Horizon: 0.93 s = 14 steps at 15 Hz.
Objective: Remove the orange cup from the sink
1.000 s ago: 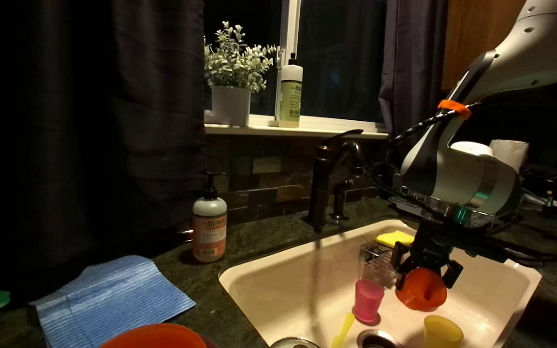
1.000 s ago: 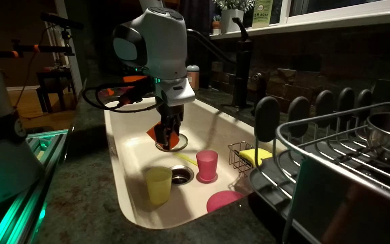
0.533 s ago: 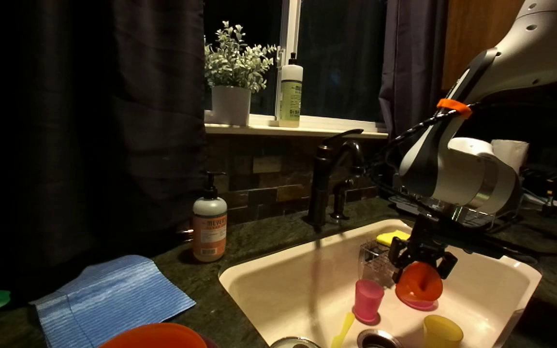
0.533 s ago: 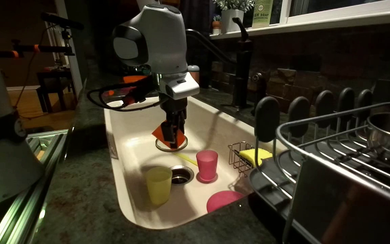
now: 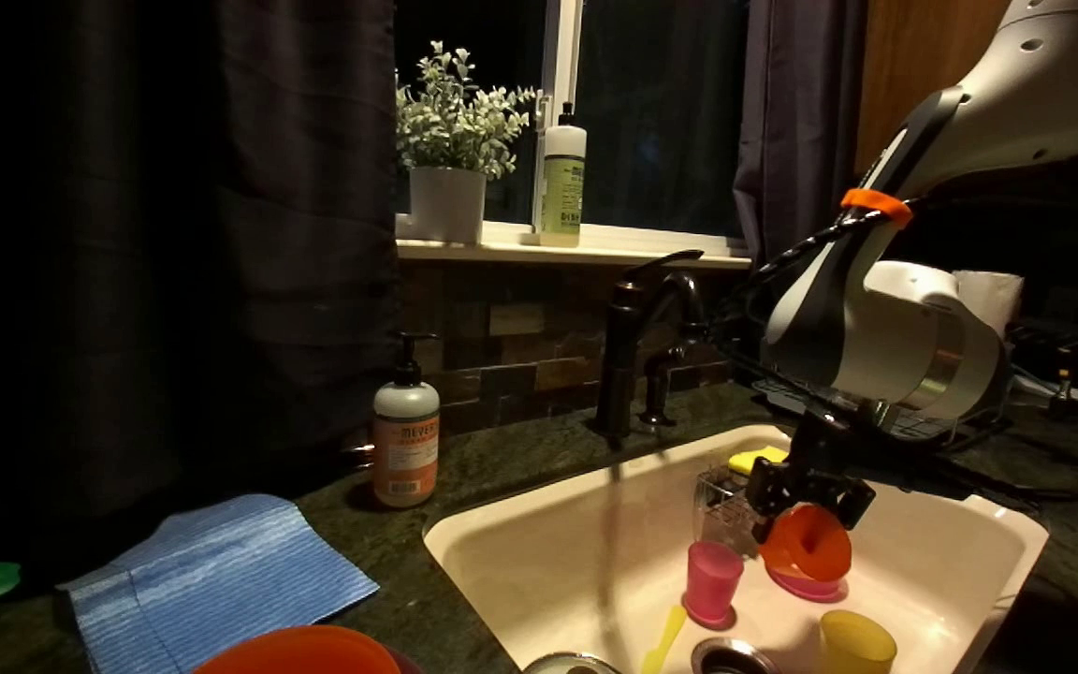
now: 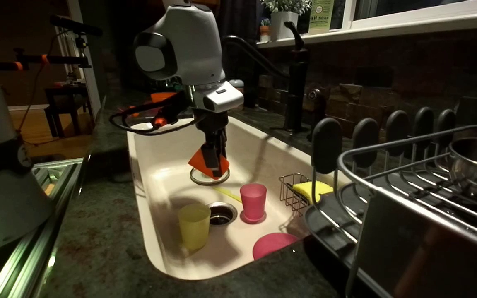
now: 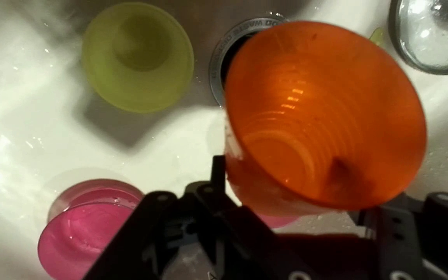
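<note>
The orange cup (image 5: 808, 548) is held tilted in the air above the floor of the cream sink (image 5: 520, 552). It also shows in an exterior view (image 6: 197, 160), partly hidden by my fingers. My gripper (image 5: 808, 524) is shut around the cup's sides, one finger on each side; it also shows in an exterior view (image 6: 215, 165). In the wrist view the cup (image 7: 325, 97) is large, its open mouth facing the camera, between the fingers of my gripper (image 7: 290, 194). The right fingertip is partly hidden behind the cup.
In the sink are a yellow cup (image 6: 194, 227), a pink cup (image 6: 253, 202), a pink disc (image 6: 275, 245), a glass lid (image 7: 434, 39) and a sponge (image 6: 311, 191). The dark faucet (image 5: 616, 365) stands behind. A dish rack (image 6: 383, 145), blue cloth (image 5: 221, 562) and orange bowl (image 5: 300, 651) are on the counter.
My gripper has risen slightly with the orange cup, moving a little left in an exterior view. More of the pink disc beneath it shows there.
</note>
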Tool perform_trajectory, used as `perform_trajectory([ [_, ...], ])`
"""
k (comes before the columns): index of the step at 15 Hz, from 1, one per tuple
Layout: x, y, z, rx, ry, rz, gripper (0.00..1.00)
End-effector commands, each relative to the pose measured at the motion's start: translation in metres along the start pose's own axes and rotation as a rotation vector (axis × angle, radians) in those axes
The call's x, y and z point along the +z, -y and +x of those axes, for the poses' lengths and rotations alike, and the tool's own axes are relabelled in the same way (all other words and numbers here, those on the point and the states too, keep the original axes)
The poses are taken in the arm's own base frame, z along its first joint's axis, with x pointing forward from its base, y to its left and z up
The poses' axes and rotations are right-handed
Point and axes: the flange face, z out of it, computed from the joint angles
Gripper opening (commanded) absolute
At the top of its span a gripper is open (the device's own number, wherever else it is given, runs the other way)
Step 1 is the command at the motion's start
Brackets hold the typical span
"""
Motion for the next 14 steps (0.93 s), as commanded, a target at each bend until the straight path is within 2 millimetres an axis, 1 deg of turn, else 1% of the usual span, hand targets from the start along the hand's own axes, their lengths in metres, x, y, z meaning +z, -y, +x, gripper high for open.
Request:
perform_trajectory([
  [1,0.011,0.003,-0.016,-0.050,0.060,0.005,0.44],
  [8,0.035,0.002,-0.041,-0.108,0.234,0.008,0.44],
  [12,0.044,0.000,-0.048,-0.147,0.318,-0.007,0.44],
  [14,0.045,-0.003,-0.046,-0.160,0.338,-0.028,0.44],
])
